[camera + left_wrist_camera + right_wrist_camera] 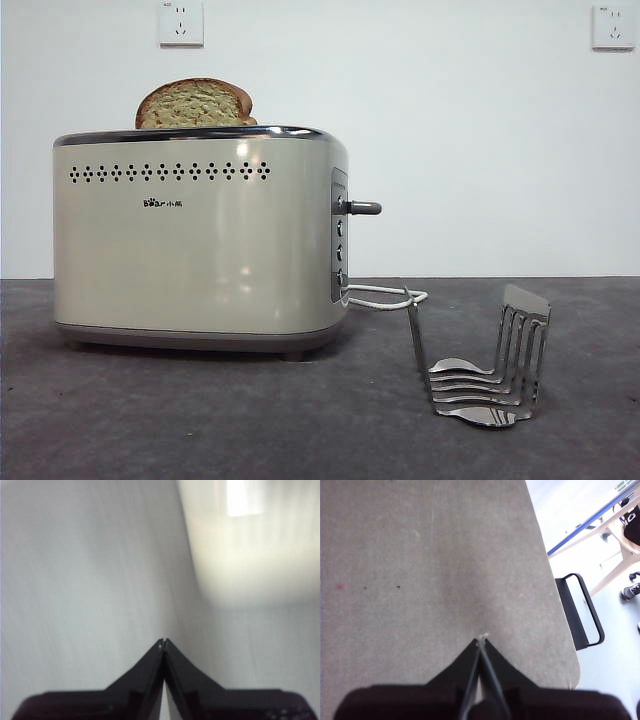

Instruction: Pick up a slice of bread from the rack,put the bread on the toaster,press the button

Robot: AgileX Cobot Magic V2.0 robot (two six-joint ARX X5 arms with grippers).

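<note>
Brown-crusted slice of bread (195, 104) stands in the cream boxy toaster (200, 240); empty silver wire rack (490, 365) beside it. Left gripper (163, 641) and right gripper (482, 638) pinched closed, holding nothing.

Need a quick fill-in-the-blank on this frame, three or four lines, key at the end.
1. The round-topped brown-crusted slice of bread sticks up out of the cream-beige boxy toaster's ____.
2. The small silver wire rack holds ____ slices.
3. The silver-grey lever button sits ____ the column of small dark buttons.
4. The black left gripper and black right gripper both have their jaws ____.

Missing words: top; no; above; shut
</note>
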